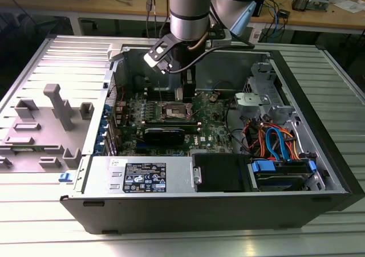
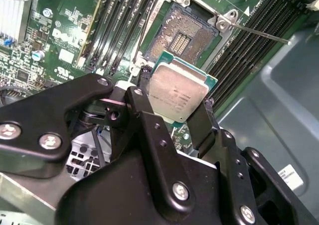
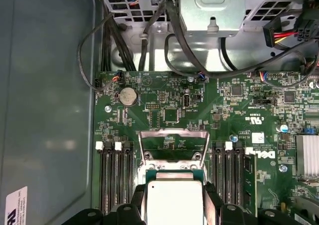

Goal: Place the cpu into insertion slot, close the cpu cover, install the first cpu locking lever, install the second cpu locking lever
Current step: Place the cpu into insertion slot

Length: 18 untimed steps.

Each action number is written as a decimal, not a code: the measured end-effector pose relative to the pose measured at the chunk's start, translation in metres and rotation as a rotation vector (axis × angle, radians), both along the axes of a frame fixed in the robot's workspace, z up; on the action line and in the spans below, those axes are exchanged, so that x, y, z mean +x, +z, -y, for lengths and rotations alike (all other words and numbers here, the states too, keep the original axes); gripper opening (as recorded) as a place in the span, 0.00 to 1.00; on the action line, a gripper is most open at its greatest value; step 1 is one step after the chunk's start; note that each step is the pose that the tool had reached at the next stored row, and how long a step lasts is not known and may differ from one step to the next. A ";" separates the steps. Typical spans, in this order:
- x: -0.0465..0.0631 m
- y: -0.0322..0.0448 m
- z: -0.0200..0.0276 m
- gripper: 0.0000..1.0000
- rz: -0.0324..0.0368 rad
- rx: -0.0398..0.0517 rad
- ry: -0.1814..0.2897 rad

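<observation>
the gripper [image 2: 173,104] is pinching the cpu [image 2: 180,85] by two opposite edges, its black fingers [image 2: 144,110] pressing in from either side. the cpu is hanging over the near edge of the insertion slot [image 2: 182,33], tilted in the second wrist view and not seated; the slot's dark centre is lying bare. the cpu cover [image 3: 173,133] is standing swung up at the slot's far side, and a thin locking lever [image 2: 264,35] is sticking out free past one corner. fine print is showing on the cpu's top, too small to make out. white labels are sitting on the power supply [image 1: 145,177] and on the grey case wall [image 3: 15,207]. black memory slots [image 3: 112,177] are flanking the slot closely on both sides, just beside the fingers. beyond them on one side the case wall is lying broad and bare.
</observation>
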<state>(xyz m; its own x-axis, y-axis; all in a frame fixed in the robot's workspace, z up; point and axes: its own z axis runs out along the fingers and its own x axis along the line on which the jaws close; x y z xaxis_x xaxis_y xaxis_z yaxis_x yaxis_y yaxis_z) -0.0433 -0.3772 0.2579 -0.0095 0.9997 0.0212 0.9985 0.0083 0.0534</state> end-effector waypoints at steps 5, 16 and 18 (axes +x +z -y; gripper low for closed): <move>-0.001 -0.0118 0.0000 0.55 0.0029 -0.0002 0.000; -0.003 -0.0122 -0.0006 0.55 0.0029 -0.0003 0.000; -0.003 -0.0127 -0.0009 0.55 0.0031 -0.0005 0.000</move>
<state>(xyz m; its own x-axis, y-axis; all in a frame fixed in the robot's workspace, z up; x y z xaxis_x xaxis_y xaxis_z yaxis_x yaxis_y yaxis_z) -0.0464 -0.3763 0.2452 -0.0093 0.9997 0.0207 0.9984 0.0081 0.0565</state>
